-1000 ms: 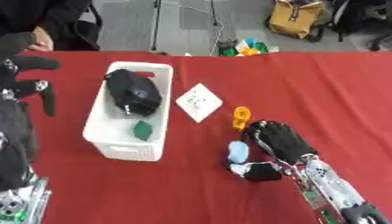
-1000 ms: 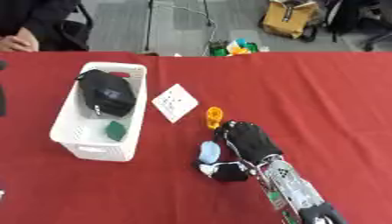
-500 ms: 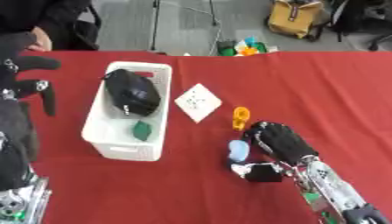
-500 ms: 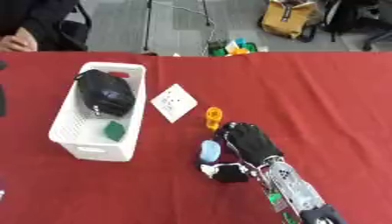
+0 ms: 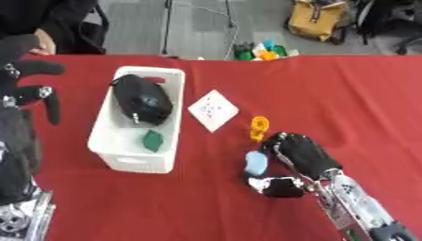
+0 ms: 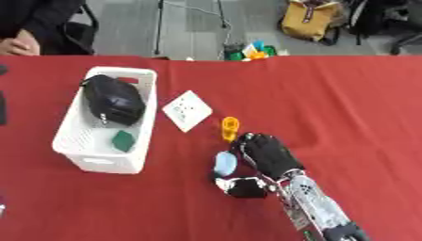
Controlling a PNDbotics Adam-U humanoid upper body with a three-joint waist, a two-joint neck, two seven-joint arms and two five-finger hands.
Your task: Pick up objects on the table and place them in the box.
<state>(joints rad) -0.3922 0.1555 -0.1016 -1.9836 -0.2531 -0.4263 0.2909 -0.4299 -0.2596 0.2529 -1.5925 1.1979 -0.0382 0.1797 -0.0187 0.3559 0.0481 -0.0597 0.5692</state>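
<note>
Left eye view shows the right hand (image 5: 298,157) near the tabletop's front edge, fingers curled round a pale blue object (image 5: 256,163). Close thumb and fingers evenly, lift straight up, clearing the orange piece (image 5: 260,126), then cross to the white box (image 5: 169,117).

Your right hand (image 6: 265,157) lies on the red table (image 6: 354,108), right of the white box (image 6: 142,123), with its fingers bent around a light blue thing (image 6: 223,164). A small orange thing (image 6: 230,128) and a white square card (image 6: 188,109) sit between hand and box. Inside the box are a black bag (image 6: 115,100) and a green piece (image 6: 124,140).
</note>
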